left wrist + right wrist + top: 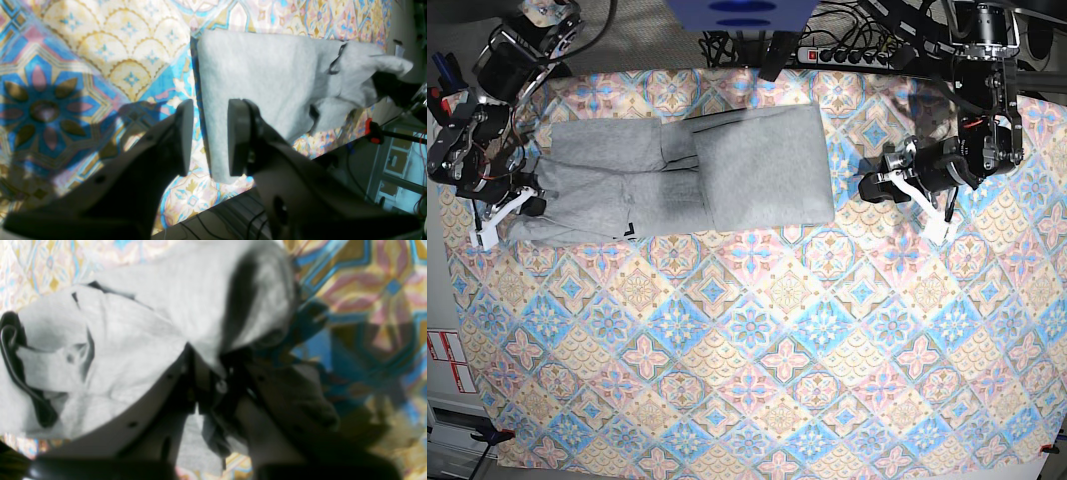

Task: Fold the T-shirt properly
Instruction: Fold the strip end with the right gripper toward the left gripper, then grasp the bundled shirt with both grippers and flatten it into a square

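Observation:
The light grey T-shirt [727, 170] lies partly folded at the back of the patterned tablecloth [747, 350], plain side up, with a folded panel on its right half. My right gripper [529, 198] is at the shirt's left end; in the right wrist view it [213, 373] is shut on bunched grey fabric [126, 340], and the picture is blurred. My left gripper [869, 188] is open and empty just right of the shirt. In the left wrist view its jaws [210, 138] stand apart over the shirt's edge [267, 73].
A power strip [857, 55] and cables lie behind the table's back edge. A blue object [742, 12] stands at the back centre. The table's edge and a red clamp [372, 130] show in the left wrist view.

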Robot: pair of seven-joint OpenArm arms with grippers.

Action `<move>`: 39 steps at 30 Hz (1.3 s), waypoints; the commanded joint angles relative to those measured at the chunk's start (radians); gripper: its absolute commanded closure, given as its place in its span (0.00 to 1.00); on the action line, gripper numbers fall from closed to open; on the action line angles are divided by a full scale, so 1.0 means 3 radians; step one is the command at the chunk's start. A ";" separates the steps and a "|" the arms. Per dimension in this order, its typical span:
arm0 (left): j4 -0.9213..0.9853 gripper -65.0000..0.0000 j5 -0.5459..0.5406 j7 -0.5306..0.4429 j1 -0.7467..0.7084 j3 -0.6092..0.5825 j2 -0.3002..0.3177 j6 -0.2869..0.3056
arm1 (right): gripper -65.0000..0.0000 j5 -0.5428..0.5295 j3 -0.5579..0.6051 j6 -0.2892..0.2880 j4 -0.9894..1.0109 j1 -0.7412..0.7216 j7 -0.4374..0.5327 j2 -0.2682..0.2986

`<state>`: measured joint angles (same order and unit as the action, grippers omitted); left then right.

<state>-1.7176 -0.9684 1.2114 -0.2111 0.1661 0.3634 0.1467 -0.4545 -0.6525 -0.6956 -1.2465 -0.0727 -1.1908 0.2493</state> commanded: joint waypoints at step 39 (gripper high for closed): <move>-0.0046 0.71 -0.0043 -0.0036 -0.0040 0.0149 0.0039 0.0000 | 0.93 -0.0590 0.3830 -0.0008 -0.1080 -0.0067 0.0197 -0.0506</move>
<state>-1.7176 -0.9649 1.2087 -0.2310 0.2062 0.3641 0.1440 -0.6025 0.5041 -0.6930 -1.5490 -0.0559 -1.1690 0.1047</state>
